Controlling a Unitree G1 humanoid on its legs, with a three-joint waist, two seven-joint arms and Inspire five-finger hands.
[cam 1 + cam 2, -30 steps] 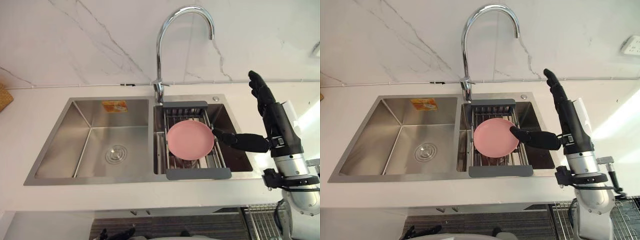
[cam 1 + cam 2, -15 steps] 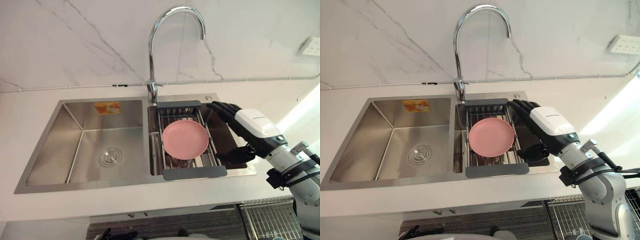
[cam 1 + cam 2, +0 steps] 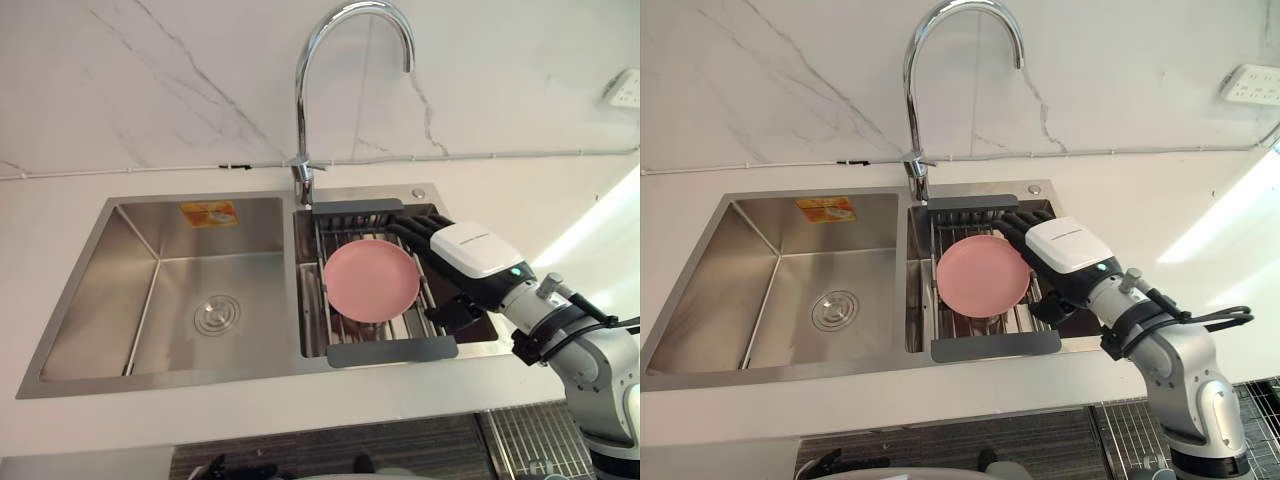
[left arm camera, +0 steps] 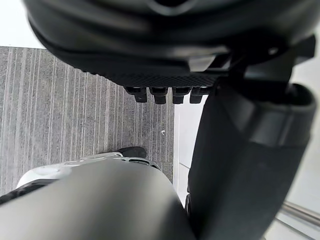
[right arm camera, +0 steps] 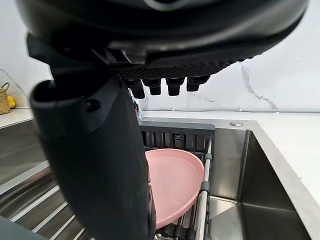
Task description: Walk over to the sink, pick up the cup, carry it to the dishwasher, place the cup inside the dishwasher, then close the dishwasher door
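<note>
A pink plate (image 3: 371, 281) lies on the dark wire drying rack (image 3: 362, 209) set across the sink's right basin (image 3: 482, 326). Something clear shows under the plate's near edge (image 3: 366, 326); I cannot tell whether it is the cup. My right hand (image 3: 470, 250), with a white cover on its back, hangs open just right of the plate, over the rack's right side. Its fingers (image 3: 1012, 222) point along the rack's far end and its thumb (image 5: 95, 165) reaches toward the plate (image 5: 175, 182). My left hand (image 4: 165, 45) is open, low over the striped floor.
A tall chrome faucet (image 3: 340, 60) arches over the divide between the basins. The left basin (image 3: 150, 290) holds only its drain. White counter surrounds the sink, with a marble wall behind and a socket (image 3: 625, 88). A wire rack (image 3: 530, 440) shows below the counter's right end.
My right hand has turned from upright beside the sink to lying low over the rack's right side, closer to the plate. The camera has shifted slightly.
</note>
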